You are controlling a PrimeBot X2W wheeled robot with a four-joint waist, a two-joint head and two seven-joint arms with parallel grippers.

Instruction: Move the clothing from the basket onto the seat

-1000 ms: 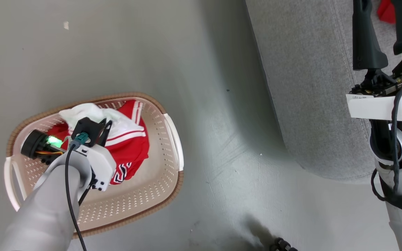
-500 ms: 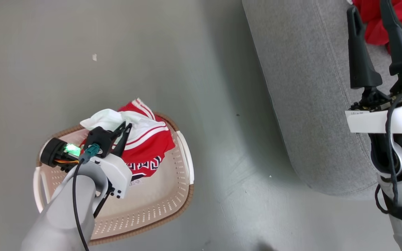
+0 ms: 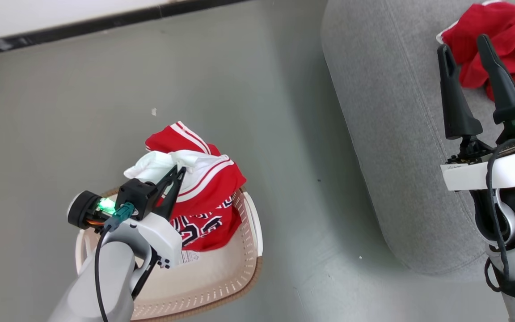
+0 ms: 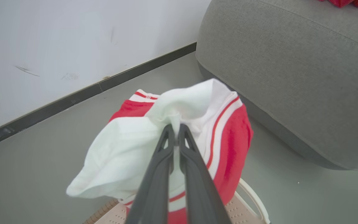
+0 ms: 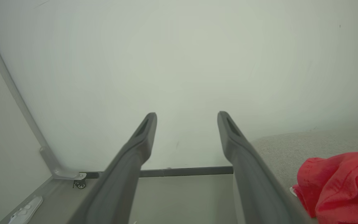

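My left gripper (image 4: 175,127) pinches shut on the white panel of the red-and-white garment (image 4: 222,137), hanging over the basket (image 3: 245,264) — my right gripper (image 3: 464,42) stands wide above the grey seat (image 3: 387,134), near a second red garment (image 3: 514,27) lying on it.

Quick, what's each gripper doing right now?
Left gripper: shut on the red and white garment, over the basket.
Right gripper: open, holding nothing, above the seat.
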